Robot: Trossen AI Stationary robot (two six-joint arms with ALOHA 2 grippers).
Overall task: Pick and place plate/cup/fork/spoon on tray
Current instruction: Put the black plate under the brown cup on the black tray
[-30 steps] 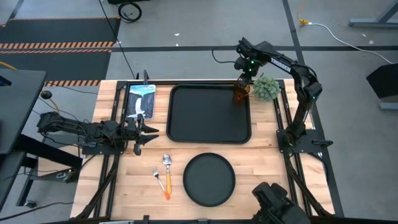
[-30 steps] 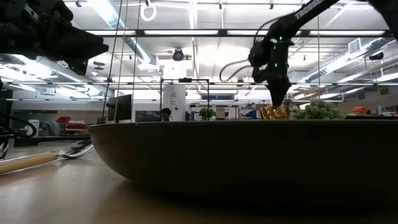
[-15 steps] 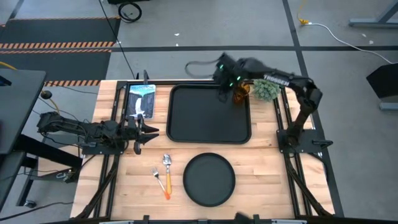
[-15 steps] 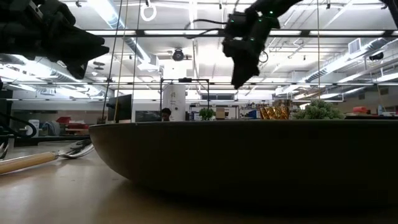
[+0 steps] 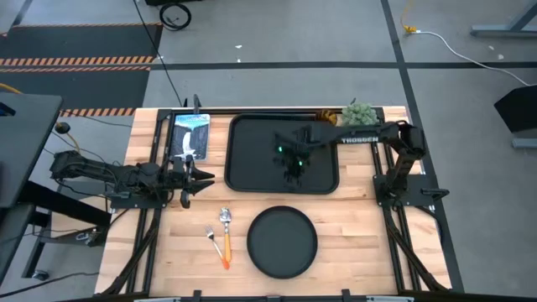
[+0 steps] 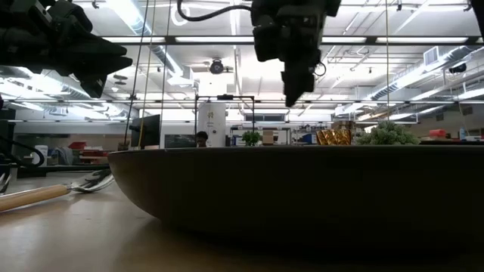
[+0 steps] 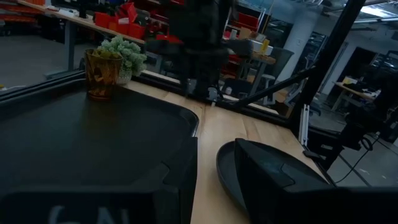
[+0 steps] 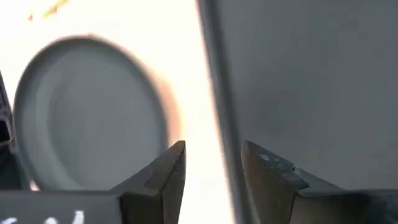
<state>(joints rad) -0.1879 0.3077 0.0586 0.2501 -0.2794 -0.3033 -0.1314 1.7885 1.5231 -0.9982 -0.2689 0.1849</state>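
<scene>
The black tray (image 5: pixel 243 180) lies at the table's far middle. The amber cup (image 7: pixel 102 73) stands upright on its base in the tray's far right corner, also visible in the high view (image 5: pixel 325 118). The round black plate (image 5: pixel 283 242) lies on the table near the front edge. To its left lie the spoon (image 5: pixel 225 219) and the fork (image 5: pixel 215 242). My right gripper (image 8: pixel 211 163) is open and empty. It hangs above the tray's near part (image 5: pixel 292 170), pointing down. My left gripper (image 5: pixel 188 178) is open and empty left of the tray.
A small green plant (image 5: pixel 358 115) stands just outside the tray's far right corner, next to the cup. A blue-white picture card (image 5: pixel 190 134) lies left of the tray, beyond my left gripper. Bare wood shows on either side of the plate.
My right gripper has left the cup and swung from the tray's far right corner toward the table's left and near edge, to above the tray's near part. The cup stays upright in the tray's corner.
</scene>
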